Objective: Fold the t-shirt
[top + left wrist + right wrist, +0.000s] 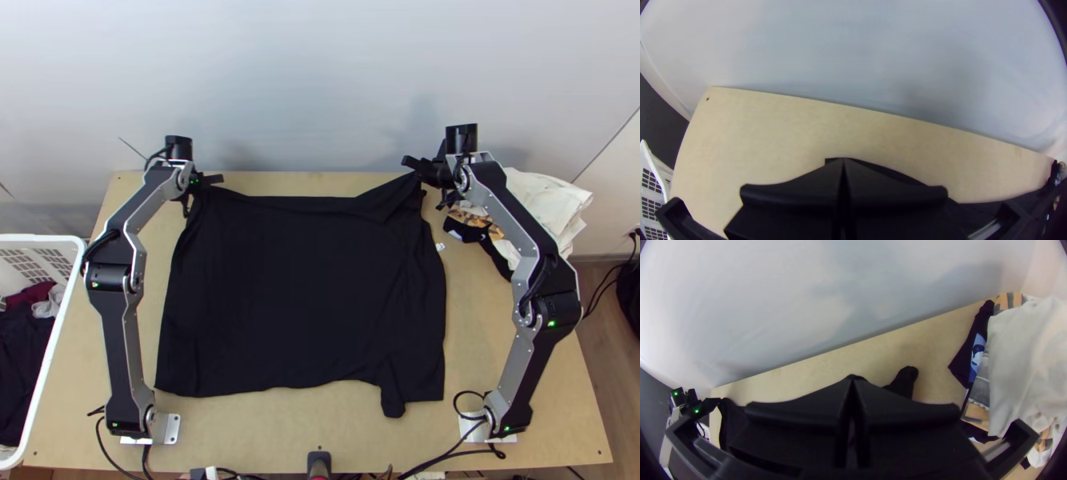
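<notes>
**Spread wide, gripped at both far corners, folding all to do**

Pinched together on black cloth at the left gripper (843, 162), likewise at the right gripper (852, 378). Drawn up at these far corners, then laid broadly over the middle of the table (264, 432): the t-shirt (304, 280), with a small flap (392, 394) jutting from its near edge. Apparently mostly spread, without any clear fold. Probably left: straightening, then every fold. Farther right, piled clothes (552, 200); at far left, a laundry basket (54, 344).

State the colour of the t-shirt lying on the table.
The t-shirt is plain black, as far as visible; the top view shows it best.
</notes>
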Controlling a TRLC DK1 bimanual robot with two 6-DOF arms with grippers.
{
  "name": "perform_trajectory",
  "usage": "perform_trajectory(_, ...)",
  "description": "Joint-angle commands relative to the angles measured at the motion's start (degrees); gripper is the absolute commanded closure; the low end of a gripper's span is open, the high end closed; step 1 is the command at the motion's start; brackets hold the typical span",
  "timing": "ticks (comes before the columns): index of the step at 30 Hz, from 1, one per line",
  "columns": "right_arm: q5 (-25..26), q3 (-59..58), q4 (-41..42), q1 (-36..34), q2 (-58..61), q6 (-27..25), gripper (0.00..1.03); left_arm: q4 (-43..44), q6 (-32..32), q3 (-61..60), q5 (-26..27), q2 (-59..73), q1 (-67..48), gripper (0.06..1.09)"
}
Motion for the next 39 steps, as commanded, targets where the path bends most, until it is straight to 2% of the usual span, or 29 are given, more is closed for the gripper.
perform_trajectory(1, 0.03, 1.19, -0.23, -0.64, -0.14, -0.17, 1.0, 0.07, 1.73, 0.9, -0.22, -0.6, 1.7, 1.05)
perform_trajectory(7, 0.21, 5.67, -0.23, -0.99, 2.41, -0.17, 1.0, 0.5, 1.82, 8.9, -1.54, 1.86, 3.19, 1.05)
perform_trajectory(14, 0.91, 6.03, -3.13, -1.6, 1.0, -0.17, 1.0, 0.07, 3.66, 10.39, -1.54, 0.1, 3.1, 1.05)
perform_trajectory(19, 0.91, -2.24, -3.92, -2.83, -5.42, -0.43, 1.0, -3.71, 4.1, 9.34, -1.45, -2.71, 3.37, 1.05)
perform_trajectory(24, 0.91, -10.06, -3.83, -3.45, -10.87, -0.96, 1.0, -3.8, 4.81, 1.87, -0.39, -6.58, 3.37, 1.05)
perform_trajectory(30, 0.82, -10.15, -2.86, -2.4, -11.74, -0.78, 1.0, -5.12, 3.93, 0.11, -1.45, -5.35, 2.58, 1.04)
perform_trajectory(31, 0.82, -9.88, -2.25, -2.13, -11.57, -0.61, 1.0, -5.91, 3.22, 0.38, -1.45, -4.91, 2.58, 0.94)
perform_trajectory(32, 0.82, -9.53, -1.72, -1.69, -11.22, -0.61, 1.0, -7.32, 2.43, 1.25, -1.45, -4.12, 2.49, 0.75)
perform_trajectory(33, 0.82, -9.09, -1.46, -1.52, -10.78, -0.52, 1.0, -8.46, 2.35, 2.48, -1.54, -3.32, 2.31, 0.67)
perform_trajectory(39, 0.82, -5.66, -1.46, -0.29, -8.14, -0.43, 1.0, -15.23, 2.43, 14.17, -1.89, 4.06, 1.87, 0.48)
